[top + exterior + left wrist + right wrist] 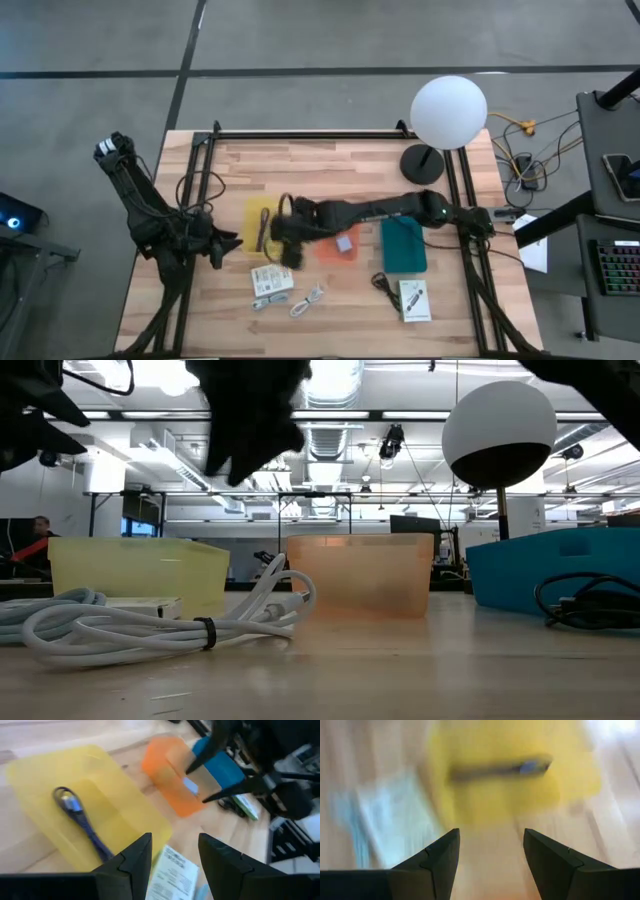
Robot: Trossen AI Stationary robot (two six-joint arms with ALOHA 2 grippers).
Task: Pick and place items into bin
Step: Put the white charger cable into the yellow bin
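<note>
High view: right gripper hanging over the near edge of the yellow bin, fingers parted and empty; purple cord already lying inside that bin. Left gripper parked just beside the same bin, fingers part open, holding nothing. Still out on the table: white card, white cord, black cord, second packet; a pale cube sitting in the orange bin. Likely trouble: clipping the yellow rim when pulling away and shifting the bin; brushing the waiting left arm; snagging the loose white cord while reaching for the card.
</note>
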